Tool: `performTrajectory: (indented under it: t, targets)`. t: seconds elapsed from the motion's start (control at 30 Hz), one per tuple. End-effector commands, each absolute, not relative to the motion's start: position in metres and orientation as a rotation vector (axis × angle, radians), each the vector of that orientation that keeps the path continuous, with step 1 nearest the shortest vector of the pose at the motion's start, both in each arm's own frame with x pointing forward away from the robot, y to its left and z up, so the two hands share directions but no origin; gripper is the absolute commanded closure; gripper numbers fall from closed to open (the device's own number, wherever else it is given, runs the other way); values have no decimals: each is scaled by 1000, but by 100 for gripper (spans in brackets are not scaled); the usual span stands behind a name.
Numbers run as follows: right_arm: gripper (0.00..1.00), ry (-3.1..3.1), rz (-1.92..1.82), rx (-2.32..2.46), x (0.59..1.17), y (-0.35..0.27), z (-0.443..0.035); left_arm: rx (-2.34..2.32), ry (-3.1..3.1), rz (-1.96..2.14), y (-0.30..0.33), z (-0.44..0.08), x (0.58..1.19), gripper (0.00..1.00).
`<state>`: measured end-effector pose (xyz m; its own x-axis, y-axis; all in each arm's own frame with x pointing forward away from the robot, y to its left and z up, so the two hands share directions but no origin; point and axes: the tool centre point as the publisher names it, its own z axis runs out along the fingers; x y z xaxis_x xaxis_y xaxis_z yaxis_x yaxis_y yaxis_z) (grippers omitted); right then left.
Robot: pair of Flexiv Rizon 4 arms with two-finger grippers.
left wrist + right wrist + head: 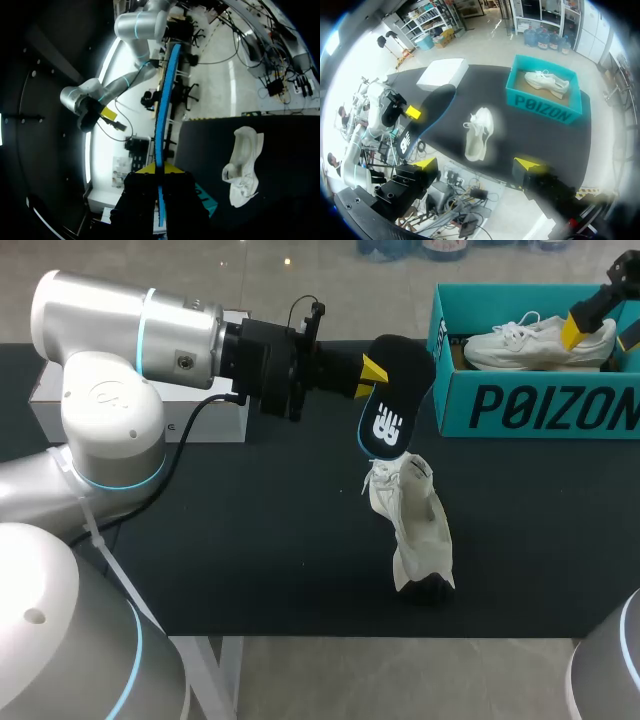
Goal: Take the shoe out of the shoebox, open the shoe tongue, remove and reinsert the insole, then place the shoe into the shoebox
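My left jaws pinched the black insole (393, 405) by one long side edge, near the middle, the yellow fingertips (172, 169) pressed to both of its faces and its logo side turned to the head camera. The rest of the insole stuck out to both sides of the jaws, above the dark desk (250, 540). The white shoe (415, 530) lay on the desk under and just past one end of the insole, gripped by neither jaws. The right wrist view showed a gap between shoe and insole.

The teal shoebox (520, 405) stood open at the desk's far right corner with a second white shoe (530, 343) lying inside it. A white box (442, 74) sat at the far left edge.

My left arm (150, 330) came in from the left with its wrist level, pointing across the desk toward the shoebox. My right jaws hung high over the shoebox side of the desk, spread wide with nothing between them, looking down on shoe, shoebox and insole alike.
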<state>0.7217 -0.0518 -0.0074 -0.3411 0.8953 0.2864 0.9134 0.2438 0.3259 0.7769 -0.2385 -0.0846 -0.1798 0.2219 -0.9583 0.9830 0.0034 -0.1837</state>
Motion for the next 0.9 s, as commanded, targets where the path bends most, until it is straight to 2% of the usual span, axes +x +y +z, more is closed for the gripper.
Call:
performTrajectory:
  t: [0.03,0.9]
  targets:
    - [0,-2443,-679,-1779,724,-51,-6,1296,1509,-1240,-239,-84,777,100]
    - [0,-2443,-679,-1779,724,-51,-6,1065,1693,-1545,-244,-148,647,100]
